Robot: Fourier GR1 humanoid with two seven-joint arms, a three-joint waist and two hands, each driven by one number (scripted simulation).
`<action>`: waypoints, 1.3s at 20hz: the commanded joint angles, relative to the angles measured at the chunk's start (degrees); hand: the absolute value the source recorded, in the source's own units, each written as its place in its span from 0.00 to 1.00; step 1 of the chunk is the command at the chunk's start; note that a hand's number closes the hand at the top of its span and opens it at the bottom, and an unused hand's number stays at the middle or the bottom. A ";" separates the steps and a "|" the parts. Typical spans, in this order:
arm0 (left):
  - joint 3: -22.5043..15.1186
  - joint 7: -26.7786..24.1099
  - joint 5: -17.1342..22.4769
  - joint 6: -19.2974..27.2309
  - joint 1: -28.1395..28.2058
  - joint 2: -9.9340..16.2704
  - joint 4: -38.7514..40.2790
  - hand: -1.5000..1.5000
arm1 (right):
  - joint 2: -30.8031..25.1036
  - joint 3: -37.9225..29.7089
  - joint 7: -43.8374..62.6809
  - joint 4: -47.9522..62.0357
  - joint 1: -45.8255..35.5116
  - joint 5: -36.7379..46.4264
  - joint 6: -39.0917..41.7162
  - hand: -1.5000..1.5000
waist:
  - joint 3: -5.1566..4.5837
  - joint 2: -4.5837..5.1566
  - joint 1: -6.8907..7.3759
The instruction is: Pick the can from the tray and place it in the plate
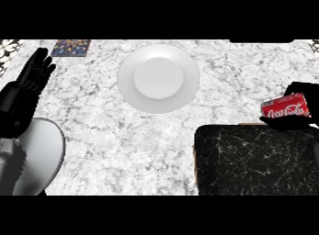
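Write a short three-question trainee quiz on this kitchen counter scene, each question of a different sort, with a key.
1. True or false: the red can lies in the white plate.
2. Multiple choice: which hand holds the can? A) the right hand B) the left hand C) neither
3. Fill in: the black marbled tray sits at the view's lower ____ side.

Key: 1 false, the can is held above the tray's far edge and nothing lies in the plate. 2 A, its fingers curl round the can; the left hand rests open, fingers up, at the view's left edge. 3 right.
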 commanded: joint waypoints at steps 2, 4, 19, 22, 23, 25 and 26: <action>-1.11 -0.45 -1.10 0.90 -0.08 -2.07 1.68 0.50 | 3.41 -0.78 -2.22 -8.22 -5.31 -7.59 2.60 1.00 | -0.02 -0.05 -0.47; -0.86 0.17 -1.52 1.26 -1.41 -1.65 0.81 0.50 | 7.74 0.15 -2.99 -11.14 -4.40 -11.18 2.41 1.00 | 0.02 -0.14 -0.62; 1.66 -2.09 -2.27 -2.15 -0.73 -1.99 2.49 0.50 | 21.25 7.85 9.18 -0.99 -23.94 -8.07 2.00 1.00 | 0.00 0.23 0.34; 0.36 -0.83 -3.17 -1.23 -1.03 -3.28 1.17 0.50 | 24.19 8.83 9.60 7.59 -28.89 -7.91 -1.97 1.00 | 0.01 0.29 0.75; -0.97 3.26 -4.06 0.63 -4.72 -4.49 1.34 0.50 | 24.25 6.71 8.81 11.45 -32.75 -8.08 -1.30 1.00 | 0.03 0.37 0.73; 1.92 -2.38 -1.65 -3.30 -1.90 -2.22 3.61 0.50 | 23.89 4.49 4.51 21.11 -35.90 -8.64 -6.32 1.00 | 0.00 0.70 1.46; 1.48 0.16 -1.40 -3.29 1.06 -1.84 -1.60 0.50 | 23.65 3.62 6.52 24.04 -39.43 -8.30 -5.74 1.00 | 0.01 0.56 2.04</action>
